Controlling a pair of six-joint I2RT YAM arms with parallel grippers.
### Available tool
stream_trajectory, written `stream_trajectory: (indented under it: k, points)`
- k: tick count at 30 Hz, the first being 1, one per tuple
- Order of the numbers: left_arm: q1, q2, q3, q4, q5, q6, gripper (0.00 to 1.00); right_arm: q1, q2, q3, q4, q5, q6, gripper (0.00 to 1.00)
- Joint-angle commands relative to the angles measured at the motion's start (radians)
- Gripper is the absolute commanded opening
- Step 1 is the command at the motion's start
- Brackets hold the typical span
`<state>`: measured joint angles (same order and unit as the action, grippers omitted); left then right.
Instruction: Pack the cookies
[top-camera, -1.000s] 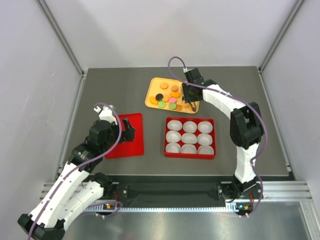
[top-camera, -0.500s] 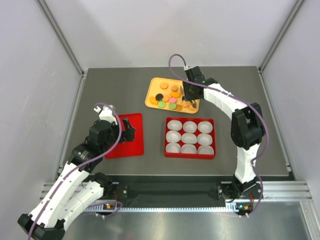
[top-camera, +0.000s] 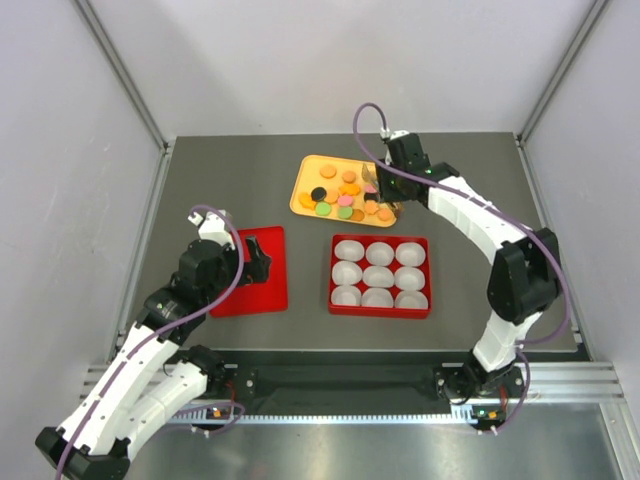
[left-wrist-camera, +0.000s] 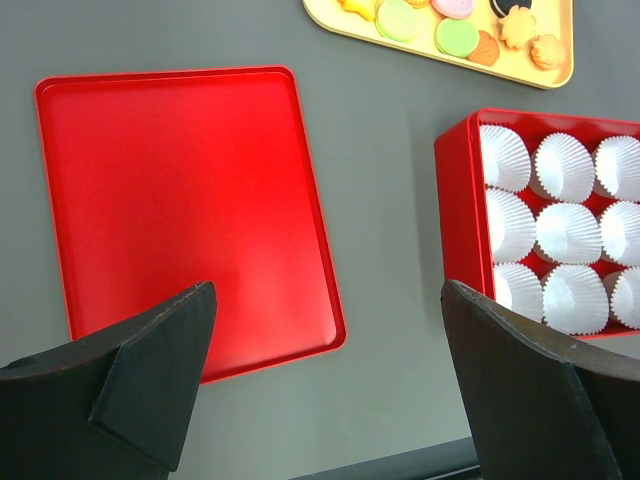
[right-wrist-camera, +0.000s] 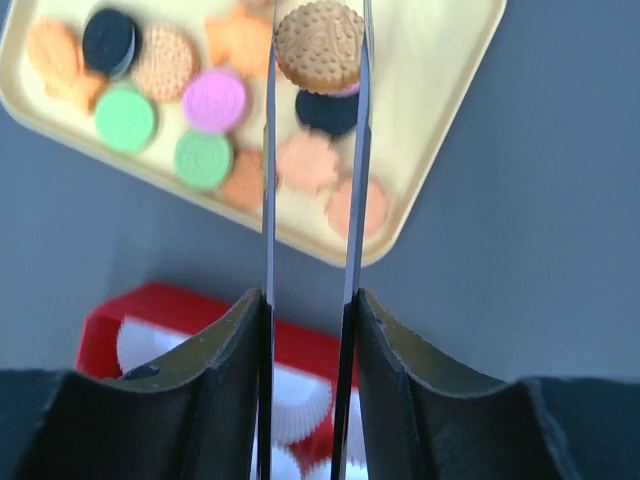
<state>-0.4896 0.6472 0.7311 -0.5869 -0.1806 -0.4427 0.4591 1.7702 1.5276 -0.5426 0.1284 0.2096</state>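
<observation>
Right fingers (right-wrist-camera: 352, 230) grasp tongs that hold a tan cookie (right-wrist-camera: 319, 45) beyond the red box (top-camera: 380, 311); next, set it into a cup (top-camera: 349, 250) there; left fingers (left-wrist-camera: 150, 370) released.

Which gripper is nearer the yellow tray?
Right. The right gripper hangs over the yellow tray, gripping tongs that hold a brown cookie; the left gripper is over the flat red tray, well apart.

In the left wrist view we find the yellow tray (left-wrist-camera: 563, 68) cut off at 12 o'clock and the red box (left-wrist-camera: 455, 200) at 3 o'clock.
</observation>
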Motion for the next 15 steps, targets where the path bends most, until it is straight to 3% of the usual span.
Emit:
stream_trajectory:
  k: [1, 8, 15]
  points:
    - [0.002, 0.005, 0.001, 0.022, -0.014, 0.004, 0.99, -0.004, -0.156, -0.093, 0.046, -0.062, 0.02, 0.31]
    - [0.002, 0.008, 0.001, 0.021, -0.017, 0.002, 0.99, 0.068, -0.477, -0.412, 0.081, -0.164, 0.079, 0.31]
    - [0.002, 0.015, 0.001, 0.022, -0.02, 0.004, 0.99, 0.225, -0.661, -0.57, 0.076, -0.15, 0.169, 0.31]
